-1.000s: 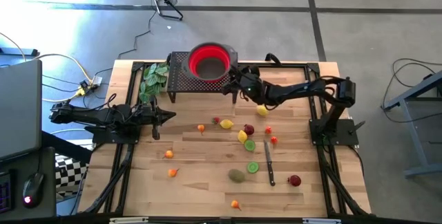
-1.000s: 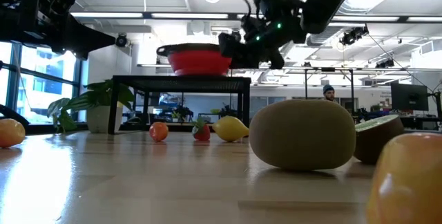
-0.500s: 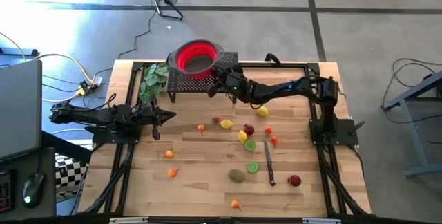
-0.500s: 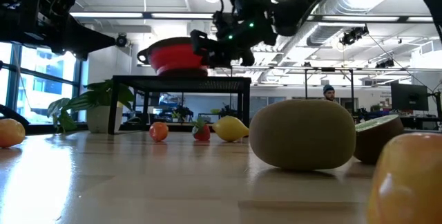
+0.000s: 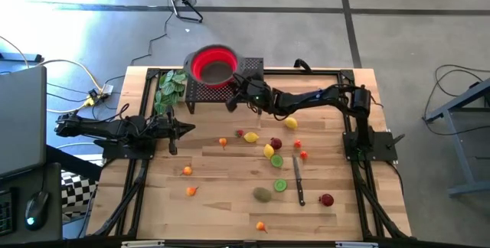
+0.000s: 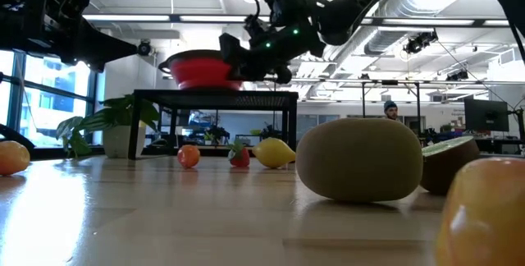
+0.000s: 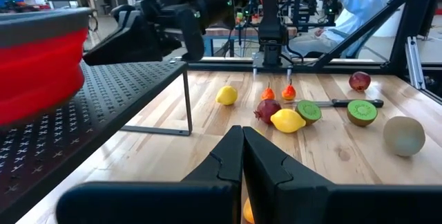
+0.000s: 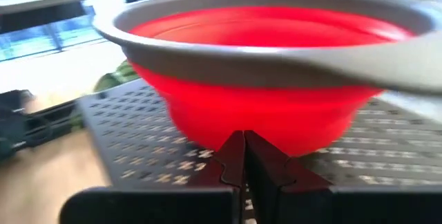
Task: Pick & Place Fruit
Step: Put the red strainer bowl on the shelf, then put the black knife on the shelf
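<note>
High view: the bench (image 5: 222, 168) carries scattered fruit (image 5: 269, 151), lemons, red and orange pieces, green halves and a brown kiwi (image 5: 262, 194), with a dark knife (image 5: 298, 187) among them. At the far edge a black perforated rack (image 5: 200, 89) holds a red bowl (image 5: 213, 65) shifted toward its left end, beside a green leafy bunch (image 5: 169, 89). The right arm stretches across to the rack, its pincer (image 5: 232, 101) pressed together just beside the bowl. The left arm is held raised at the bench's left side, its pincer (image 5: 188, 128) pressed together, well apart from the fruit.

Low view: the kiwi (image 6: 359, 159) fills the foreground, a lemon (image 6: 273, 152) and 2 red-orange pieces sit in front of the rack (image 6: 215, 97), and the right pincer (image 6: 232, 53) is at the bowl's (image 6: 200, 68) side. A person shows far behind.

Left wrist view: the left pincer (image 7: 242, 156) has its fingers together; beyond lie a lemon (image 7: 287, 120), green halves, a dark red piece and the kiwi (image 7: 404, 135).

Right wrist view: the right pincer (image 8: 243, 156) is pressed together, holding nothing, right at the bowl's (image 8: 262, 106) wall above the rack (image 8: 145, 155).
</note>
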`<state>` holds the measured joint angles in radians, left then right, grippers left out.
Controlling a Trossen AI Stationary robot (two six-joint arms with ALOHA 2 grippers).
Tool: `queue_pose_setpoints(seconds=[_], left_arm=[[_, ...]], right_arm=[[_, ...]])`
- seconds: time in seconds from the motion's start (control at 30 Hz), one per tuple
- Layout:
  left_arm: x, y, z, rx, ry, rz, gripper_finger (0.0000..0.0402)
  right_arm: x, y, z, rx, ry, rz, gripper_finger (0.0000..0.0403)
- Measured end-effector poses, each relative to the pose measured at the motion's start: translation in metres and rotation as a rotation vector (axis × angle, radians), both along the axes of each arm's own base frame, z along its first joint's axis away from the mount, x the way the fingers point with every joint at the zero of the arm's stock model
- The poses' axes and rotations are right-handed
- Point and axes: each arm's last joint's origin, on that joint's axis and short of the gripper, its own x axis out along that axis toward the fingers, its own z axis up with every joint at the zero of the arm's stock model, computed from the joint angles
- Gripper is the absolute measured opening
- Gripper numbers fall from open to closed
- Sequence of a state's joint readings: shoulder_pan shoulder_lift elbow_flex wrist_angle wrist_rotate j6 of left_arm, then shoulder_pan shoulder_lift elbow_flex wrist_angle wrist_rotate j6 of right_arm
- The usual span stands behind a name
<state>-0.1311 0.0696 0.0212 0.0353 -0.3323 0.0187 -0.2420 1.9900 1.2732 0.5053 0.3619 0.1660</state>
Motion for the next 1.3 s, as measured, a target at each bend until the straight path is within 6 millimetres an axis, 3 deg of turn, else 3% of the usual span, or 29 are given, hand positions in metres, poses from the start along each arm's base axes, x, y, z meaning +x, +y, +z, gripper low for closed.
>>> queue_pose_setpoints(seconds=[0.17,0.4,0.67,0.9,1.3], left_arm=[[0.0,0.0,0.0,0.001,0.001,0.0,0.0003],[0.0,0.0,0.0,-0.001,0.001,0.0,0.0003],[0.0,0.0,0.0,-0.001,0.002,0.0,0.0003],[0.0,0.0,0.0,-0.001,0.002,-0.001,0.0003],[0.0,0.0,0.0,-0.001,0.001,-0.002,0.0003]], right_arm=[[0.002,0.008,0.0,0.031,0.0,0.06,0.0003],[-0.006,0.032,0.027,0.045,0.025,0.167,0.0003],[-0.036,0.048,0.058,0.07,0.199,0.217,0.0003],[-0.055,0.054,0.081,0.054,0.234,0.233,0.0003],[-0.06,0.073,0.085,0.045,0.266,0.248,0.0003]])
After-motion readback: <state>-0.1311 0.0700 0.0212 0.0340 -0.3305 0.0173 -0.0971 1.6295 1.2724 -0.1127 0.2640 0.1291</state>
